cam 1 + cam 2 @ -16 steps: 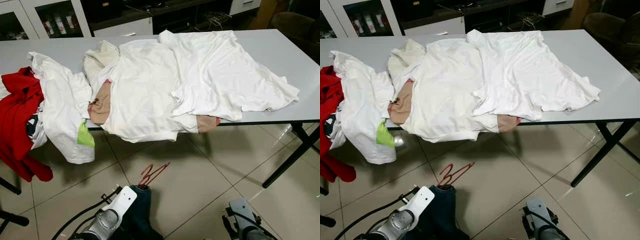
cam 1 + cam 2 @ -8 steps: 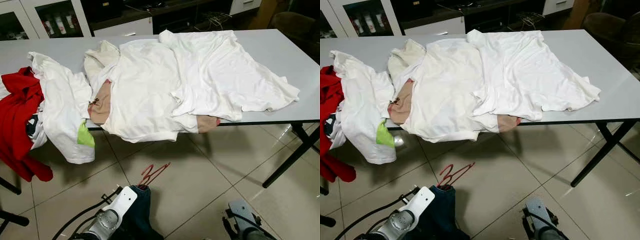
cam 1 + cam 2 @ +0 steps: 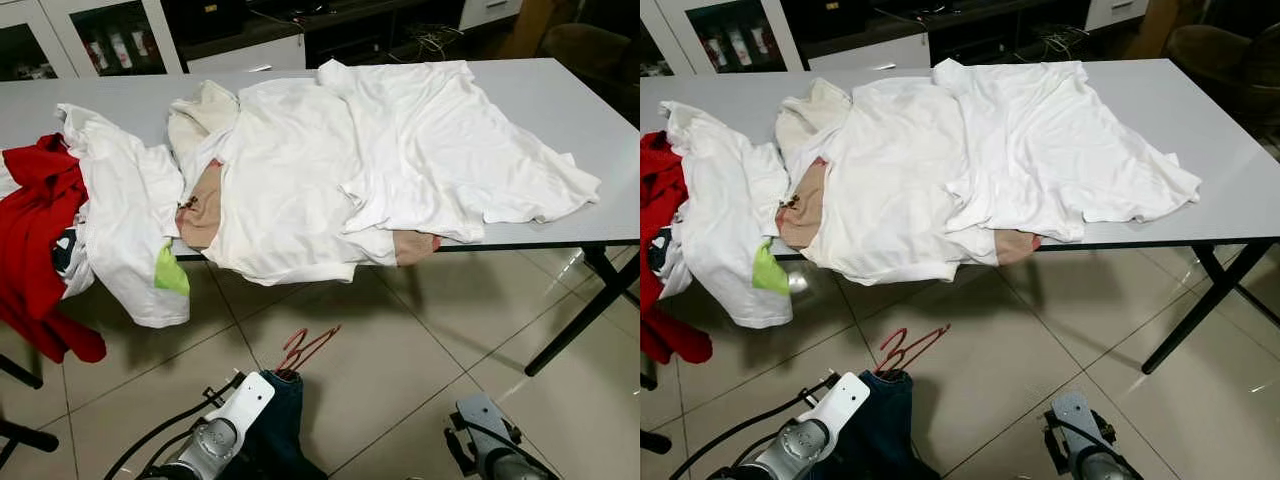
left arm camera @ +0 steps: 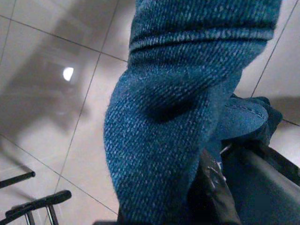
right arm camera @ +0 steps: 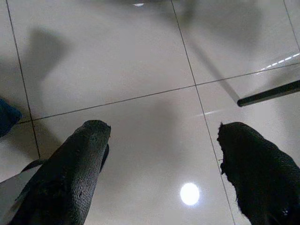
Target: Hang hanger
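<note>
A red wire hanger (image 3: 305,348) sticks up out of a pair of dark blue jeans (image 3: 283,420) held low over the tiled floor, in front of the table. My left arm (image 3: 228,425) carries them. In the left wrist view the denim (image 4: 187,117) drapes over my left gripper (image 4: 234,180), which is shut on it. My right gripper (image 5: 164,154) hangs open above bare floor tiles with nothing between its fingers (image 5: 75,168); its wrist (image 3: 487,440) is low on the right.
A grey table (image 3: 560,95) ahead carries a heap of white shirts (image 3: 350,160); a red garment (image 3: 35,230) hangs off its left end. A black table leg (image 3: 580,320) slants down on the right. Cabinets (image 3: 110,35) stand behind. Black bars (image 3: 20,435) lie at the left.
</note>
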`<state>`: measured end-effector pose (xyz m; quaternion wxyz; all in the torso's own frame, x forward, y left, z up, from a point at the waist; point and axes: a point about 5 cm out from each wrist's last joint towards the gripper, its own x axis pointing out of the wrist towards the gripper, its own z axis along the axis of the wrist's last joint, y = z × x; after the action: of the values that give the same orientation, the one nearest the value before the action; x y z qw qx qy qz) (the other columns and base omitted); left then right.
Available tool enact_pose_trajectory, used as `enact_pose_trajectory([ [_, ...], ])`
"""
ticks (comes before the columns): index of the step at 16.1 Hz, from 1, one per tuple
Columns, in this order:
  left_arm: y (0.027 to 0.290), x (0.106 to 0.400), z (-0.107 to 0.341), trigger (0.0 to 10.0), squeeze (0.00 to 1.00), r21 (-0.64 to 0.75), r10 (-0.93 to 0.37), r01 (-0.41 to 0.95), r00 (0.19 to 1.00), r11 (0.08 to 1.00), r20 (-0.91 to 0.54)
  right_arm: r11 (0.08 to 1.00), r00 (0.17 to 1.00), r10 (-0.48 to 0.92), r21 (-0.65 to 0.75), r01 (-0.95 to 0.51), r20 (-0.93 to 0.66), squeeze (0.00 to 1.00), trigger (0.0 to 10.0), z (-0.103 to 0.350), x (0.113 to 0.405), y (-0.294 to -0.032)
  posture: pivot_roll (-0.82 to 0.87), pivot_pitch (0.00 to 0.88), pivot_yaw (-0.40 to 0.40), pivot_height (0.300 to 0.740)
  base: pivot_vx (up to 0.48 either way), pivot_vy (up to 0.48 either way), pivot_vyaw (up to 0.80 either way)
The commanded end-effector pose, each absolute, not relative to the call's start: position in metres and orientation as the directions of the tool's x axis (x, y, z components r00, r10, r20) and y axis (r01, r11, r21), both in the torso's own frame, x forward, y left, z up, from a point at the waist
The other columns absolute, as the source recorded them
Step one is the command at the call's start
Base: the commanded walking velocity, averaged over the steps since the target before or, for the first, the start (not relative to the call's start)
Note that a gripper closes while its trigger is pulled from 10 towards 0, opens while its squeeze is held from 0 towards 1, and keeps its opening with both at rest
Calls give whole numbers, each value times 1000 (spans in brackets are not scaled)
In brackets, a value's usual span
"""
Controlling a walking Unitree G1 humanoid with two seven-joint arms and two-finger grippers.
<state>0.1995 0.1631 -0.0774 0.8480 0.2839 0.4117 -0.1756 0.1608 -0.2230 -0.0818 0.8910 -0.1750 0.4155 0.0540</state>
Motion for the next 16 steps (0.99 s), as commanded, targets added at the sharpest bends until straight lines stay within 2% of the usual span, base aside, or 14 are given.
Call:
enact_pose_trajectory([
  [1, 165, 201, -76, 10000, 0, 358, -55, 532, 611, 767, -790, 928, 645, -42, -270, -258, -763, 0, 10000, -82, 161, -221, -64, 0, 70, 740, 0, 0, 0],
  [10, 160, 205, -74, 10000, 0, 365, -74, 537, 630, 760, -773, 925, 650, -33, -270, -268, -759, 0, 10000, -82, 160, -219, -66, 0, 69, 740, 0, 0, 0],
  [13, 159, 206, -74, 10000, 0, 368, -77, 538, 634, 758, -769, 902, 717, 38, -285, -325, -696, 0, 10000, -74, 177, -207, -65, 0, 71, 740, 0, 0, 0],
  [16, 159, 206, -74, 10000, 0, 368, -77, 538, 634, 758, -769, 902, 717, 38, -285, -325, -696, 0, 10000, -74, 177, -207, -65, 0, 71, 740, 0, 0, 0],
])
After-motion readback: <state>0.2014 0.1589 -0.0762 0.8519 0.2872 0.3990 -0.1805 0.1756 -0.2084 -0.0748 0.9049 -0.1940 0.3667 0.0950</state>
